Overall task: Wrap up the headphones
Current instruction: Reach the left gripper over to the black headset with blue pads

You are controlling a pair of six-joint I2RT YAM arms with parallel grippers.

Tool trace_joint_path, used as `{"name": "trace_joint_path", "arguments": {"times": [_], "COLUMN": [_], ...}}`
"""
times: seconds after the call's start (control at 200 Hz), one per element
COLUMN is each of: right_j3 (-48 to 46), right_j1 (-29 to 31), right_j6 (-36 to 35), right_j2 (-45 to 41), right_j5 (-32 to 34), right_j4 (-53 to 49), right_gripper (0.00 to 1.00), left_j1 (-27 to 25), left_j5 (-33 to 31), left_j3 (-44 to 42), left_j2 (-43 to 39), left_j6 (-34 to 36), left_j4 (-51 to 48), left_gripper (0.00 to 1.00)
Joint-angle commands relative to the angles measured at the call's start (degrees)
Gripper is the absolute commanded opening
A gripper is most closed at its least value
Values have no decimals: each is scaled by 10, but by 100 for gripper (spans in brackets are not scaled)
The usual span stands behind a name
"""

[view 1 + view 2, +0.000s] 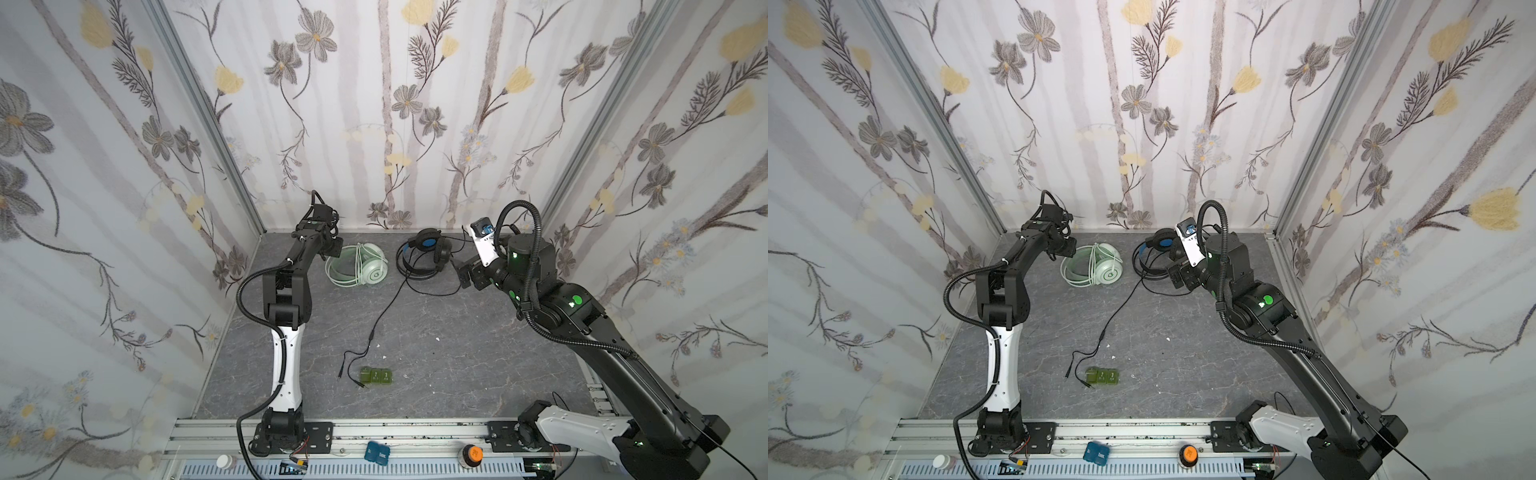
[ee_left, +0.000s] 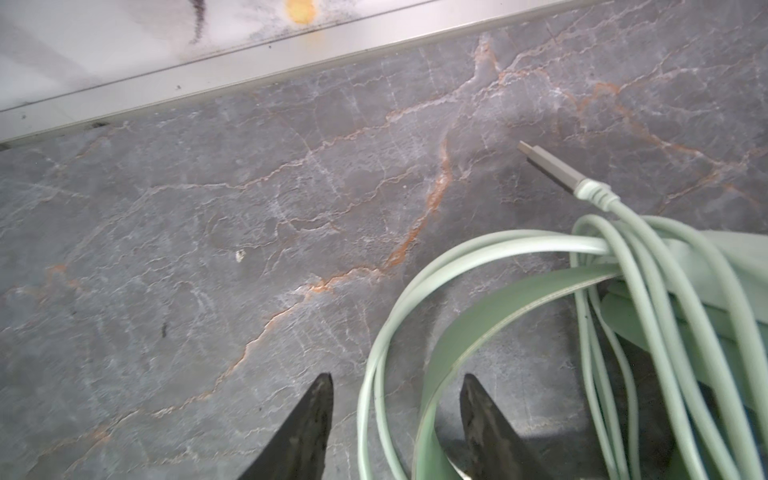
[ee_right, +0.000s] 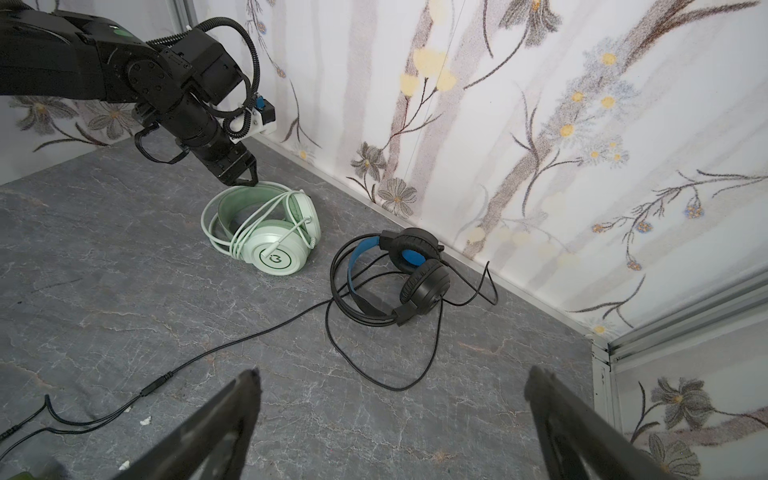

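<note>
At the back of the desk [image 1: 457, 353], the left gripper [image 2: 397, 378] stood released, its jaws astride the band of the mint green headset [image 1: 374, 272], while the right gripper [image 3: 392, 378] hung wide and empty near the black headset [image 1: 442, 253] lying alongside.

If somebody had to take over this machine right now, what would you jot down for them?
Left pincer: open, jaws apart around the band of the mint headphones, not squeezing.
Right pincer: open wide, empty, near the black headphones.
Both headsets lie at the back of the table.
Done: mint cable looks coiled around its headset, plug end free.
Left: black cable trails across the table to the green blocks; wrap it.
</note>
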Motion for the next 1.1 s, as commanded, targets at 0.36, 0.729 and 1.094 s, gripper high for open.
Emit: {"name": "trace_joint_path", "arguments": {"times": [0.36, 0.729, 1.094], "right_j3": [-42, -173, -293], "right_j1": [21, -32, -33], "right_j6": [79, 75, 79], "right_j2": [0, -63, -171], "right_j5": [58, 4, -33], "right_j4": [39, 89, 122], "right_gripper": [100, 100, 100], "left_j1": [-115, -321, -335], "left_j5": [-1, -16, -98], "left_j3": [-110, -88, 88], "left_j2": [-183, -140, 23], "left_j6": [-199, -477, -625], "left_j4": [-42, -13, -111], "left_gripper": [66, 68, 100]}}
